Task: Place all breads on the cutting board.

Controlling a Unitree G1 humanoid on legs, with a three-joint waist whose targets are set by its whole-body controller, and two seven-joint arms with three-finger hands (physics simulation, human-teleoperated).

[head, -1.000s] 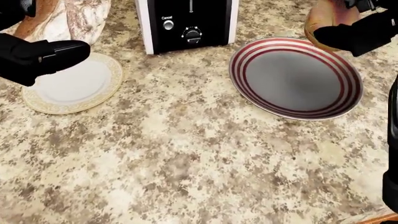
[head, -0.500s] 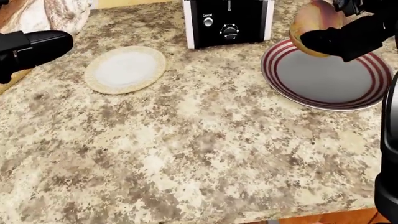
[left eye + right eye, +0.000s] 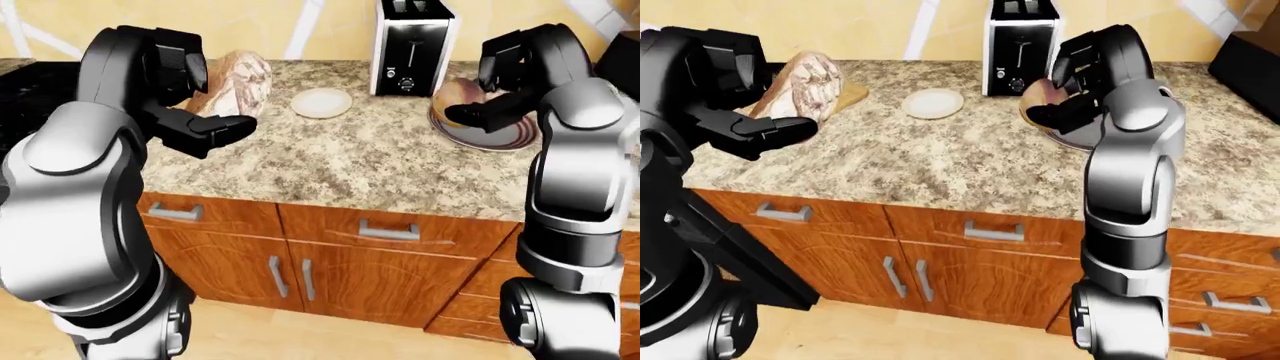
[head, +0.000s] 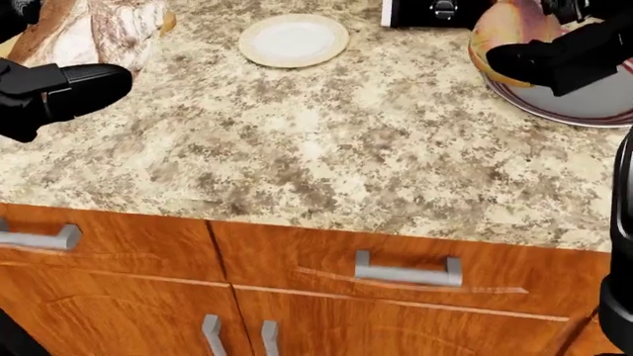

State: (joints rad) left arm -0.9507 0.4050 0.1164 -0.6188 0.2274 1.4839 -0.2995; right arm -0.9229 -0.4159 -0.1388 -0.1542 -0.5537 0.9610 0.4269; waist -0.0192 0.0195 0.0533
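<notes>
Head view: the right hand grasps a round bread roll above the striped plate; the left hand holds a loaf. Left-eye view: toaster and small plate on the counter. Right-eye view: the loaf is held up in front of the cutting board

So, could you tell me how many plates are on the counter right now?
2. A small cream plate sits bare near the toaster, and a larger red-striped plate lies at the right, partly hidden by the right hand holding a bread roll.
</notes>
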